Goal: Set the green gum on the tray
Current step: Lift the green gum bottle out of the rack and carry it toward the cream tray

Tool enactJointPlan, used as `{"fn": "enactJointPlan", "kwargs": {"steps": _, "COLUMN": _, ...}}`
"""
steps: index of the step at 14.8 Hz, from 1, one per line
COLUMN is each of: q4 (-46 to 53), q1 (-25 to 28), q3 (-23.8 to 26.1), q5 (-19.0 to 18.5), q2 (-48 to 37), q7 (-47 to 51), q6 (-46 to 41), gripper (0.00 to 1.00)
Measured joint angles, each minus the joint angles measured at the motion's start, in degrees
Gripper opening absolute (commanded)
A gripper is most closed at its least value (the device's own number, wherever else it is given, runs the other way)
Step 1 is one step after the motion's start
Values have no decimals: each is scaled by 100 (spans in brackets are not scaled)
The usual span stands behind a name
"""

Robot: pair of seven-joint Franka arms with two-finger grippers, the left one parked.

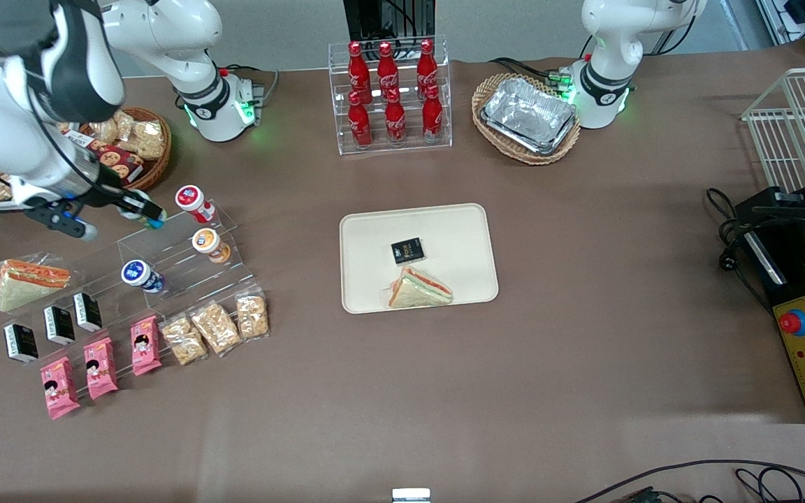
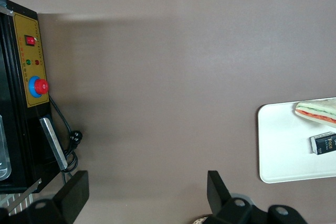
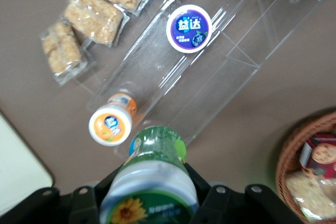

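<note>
Now, line by line:

Green gum (image 3: 149, 182): held in the gripper (image 1: 138, 212), fingers clamped on the canister's sides — in the wrist view the white, green-labelled lid faces the camera and the body points away toward the acrylic rack (image 1: 165, 258).

Axis: the canister's long axis runs along the gripper's own line, so it seems to hang roughly lid-up.

Position: above the rack's upper step, beside the red-lidded canister (image 1: 191, 199); the orange-lidded canister (image 1: 207, 242) and the blue-lidded canister (image 1: 138, 274) sit on lower steps, nearer the front camera.

Tray (image 1: 367, 237): well apart, toward the parked arm's end — it already carries a sandwich (image 1: 419, 288) and a small black packet (image 1: 408, 251).

Coming move: judged a sideways carry to bare tray surface, clear of both items.
</note>
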Motion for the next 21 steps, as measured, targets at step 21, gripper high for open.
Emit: {"fn": "enactJointPlan", "kwargs": {"steps": 21, "q4": 2061, "q1": 3035, "q3": 114, "q5": 72, "q2": 1132, "q7": 3499, "q6": -426, "gripper": 41}}
